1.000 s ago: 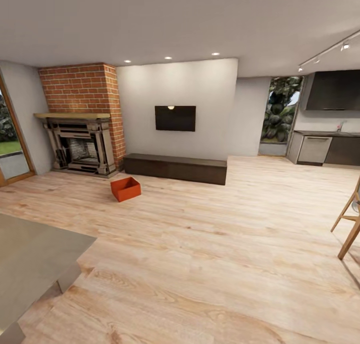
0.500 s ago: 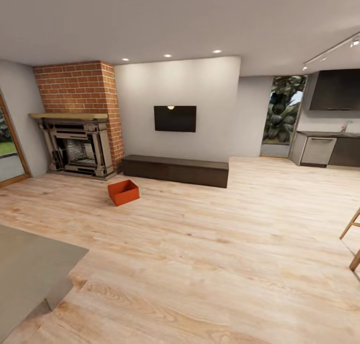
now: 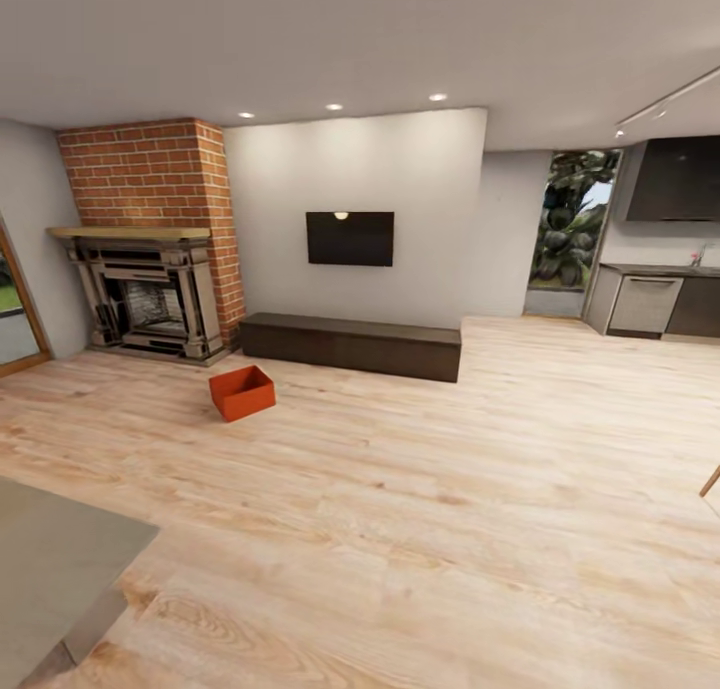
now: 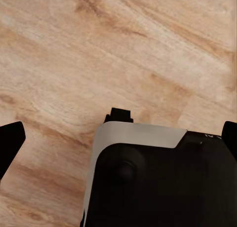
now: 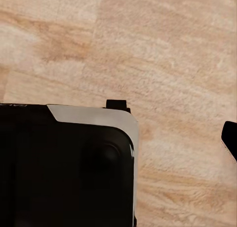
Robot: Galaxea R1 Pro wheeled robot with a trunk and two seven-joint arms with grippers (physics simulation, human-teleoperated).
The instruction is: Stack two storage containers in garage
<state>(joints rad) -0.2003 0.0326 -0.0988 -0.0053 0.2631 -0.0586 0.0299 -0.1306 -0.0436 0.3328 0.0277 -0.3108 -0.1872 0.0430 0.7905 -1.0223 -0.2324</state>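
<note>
- Hanging low over the light wood plank floor (image 4: 98,49), the left gripper (image 4: 118,138) is showing two dark fingertips (image 4: 11,138) at opposite edges of its wrist view, spread wide apart with nothing between them but the robot's own black and pale base (image 4: 148,177).
- The right gripper (image 5: 148,138) is also pointing down at the planks; just one dark fingertip (image 5: 230,138) is showing at the edge of its view, so I cannot tell how its jaws are standing.
- Well ahead of both grippers and off toward the left arm's side, one storage container (image 3: 242,392) is sitting open-top on the wood floor, turned at an angle.
- A grey table (image 3: 50,559) is standing nearer the robot than the container, on that same side.
- Just beyond the container, a long low dark cabinet (image 3: 350,344) is running along the wall under a black TV (image 3: 349,238).
- The red brick fireplace (image 3: 150,249) is standing beside the cabinet, farther out on the left arm's side.
- Farthest off on the right arm's side, kitchen units (image 3: 660,304) are showing.
</note>
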